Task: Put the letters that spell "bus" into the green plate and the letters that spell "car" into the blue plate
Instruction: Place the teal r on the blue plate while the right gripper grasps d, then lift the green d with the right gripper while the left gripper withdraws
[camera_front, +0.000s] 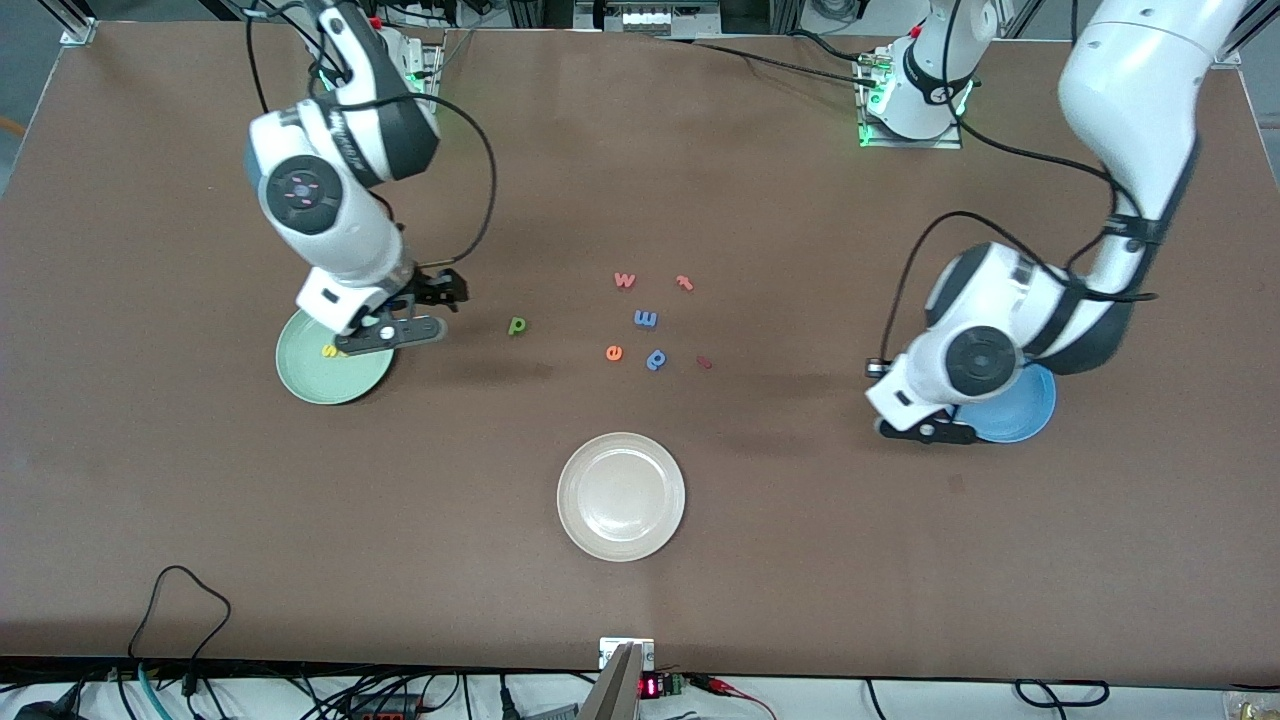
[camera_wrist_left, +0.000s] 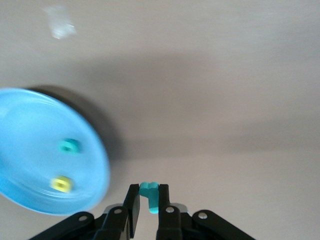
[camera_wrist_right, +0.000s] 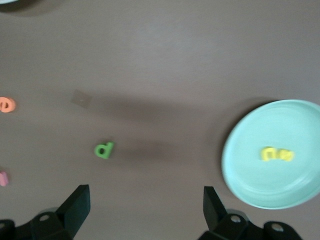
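the left gripper (camera_wrist_left: 148, 212) hangs at the blue plate (camera_wrist_left: 30, 145)'s edge, fingers (camera_wrist_left: 132, 205) pinched on a teal r (camera_wrist_left: 150, 195); a teal c (camera_wrist_left: 70, 146) and yellow a (camera_wrist_left: 61, 184) lie in the plate. the right gripper (camera_wrist_right: 145, 210), fingers spread wide and empty, hovers at the green plate (camera_wrist_right: 250, 165)'s 2 o'clock rim; two yellow letters (camera_wrist_right: 276, 154) lie inside. the green letter (camera_front: 517, 325) sits on the worktop (camera_front: 800, 560) out past the plate's 3 o'clock, with an orange e (camera_front: 614, 352) and a blue p (camera_front: 656, 359) toward the left arm's end.

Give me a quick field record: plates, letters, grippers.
green plate: round pale green plate holds two yellow foam letters
blue plate: round bright blue plate holds a teal letter and a yellow letter
left gripper: shut on a teal foam letter, beside the blue plate
right gripper: open, beside the green plate
loose: green foam b/p letter on the brown table
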